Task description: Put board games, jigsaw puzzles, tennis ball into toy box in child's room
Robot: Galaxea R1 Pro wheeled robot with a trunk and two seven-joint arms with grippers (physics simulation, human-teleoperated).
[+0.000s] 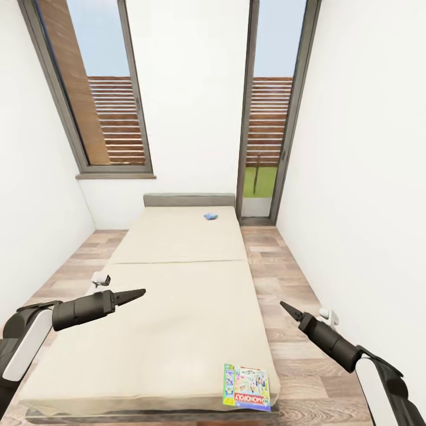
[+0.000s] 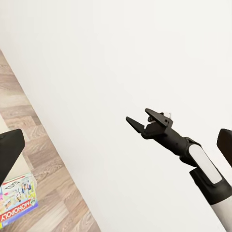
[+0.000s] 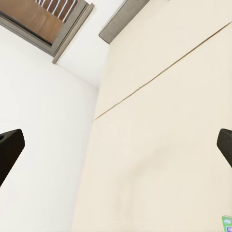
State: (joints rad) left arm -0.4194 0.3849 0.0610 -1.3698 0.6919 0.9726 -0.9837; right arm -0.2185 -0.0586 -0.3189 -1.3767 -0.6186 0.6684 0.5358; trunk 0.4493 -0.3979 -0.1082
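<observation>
I see the Monopoly box (image 1: 247, 387) on the bed (image 1: 177, 307) between my left claw (image 1: 137, 293) and right claw (image 1: 285, 307), nearer me; the small game (image 1: 211, 216) lies far ahead.

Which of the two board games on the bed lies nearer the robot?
The Monopoly box, at the bed's near right corner; the small blue game lies far off by the headboard.

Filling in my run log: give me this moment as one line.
place: bed | Monopoly box: near right corner | small blue box: far end | left tool: empty | right tool: open, empty
</observation>
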